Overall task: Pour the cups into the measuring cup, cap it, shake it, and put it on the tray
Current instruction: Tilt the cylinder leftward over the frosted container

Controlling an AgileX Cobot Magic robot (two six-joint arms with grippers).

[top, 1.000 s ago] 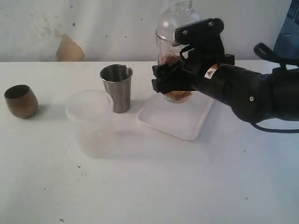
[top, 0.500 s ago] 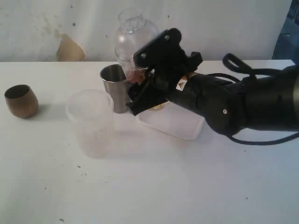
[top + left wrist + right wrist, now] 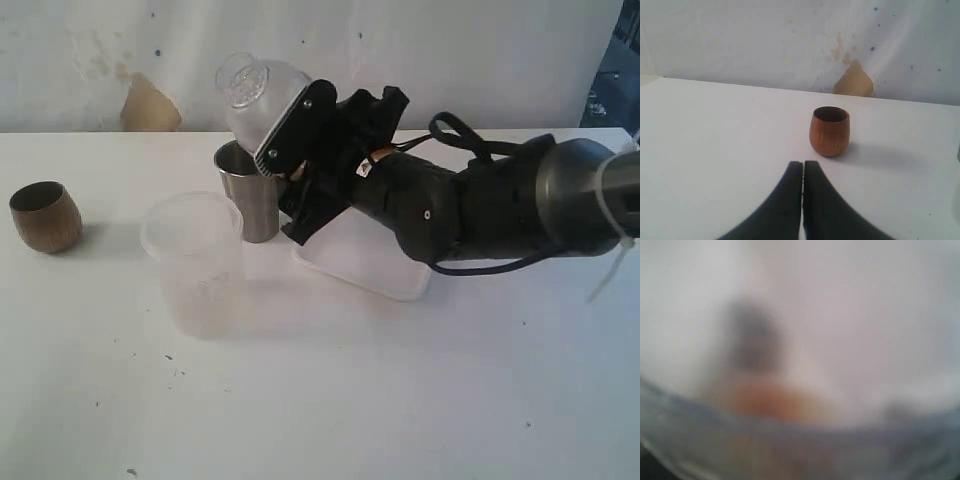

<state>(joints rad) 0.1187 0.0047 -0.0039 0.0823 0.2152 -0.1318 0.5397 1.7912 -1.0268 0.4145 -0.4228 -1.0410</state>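
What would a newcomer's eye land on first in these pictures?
The right pincer grips an open clear bottle, tilted sharply, seen just above the steel tumbler beside the white tray in the exterior view. A round brown cup stands alone far to the left.

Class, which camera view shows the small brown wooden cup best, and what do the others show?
The left wrist view: the brown cup stands upright, centred and sharp, its dark opening visible. The exterior view shows the brown cup smaller, far left. The right wrist view is blurred and shows nothing of it.
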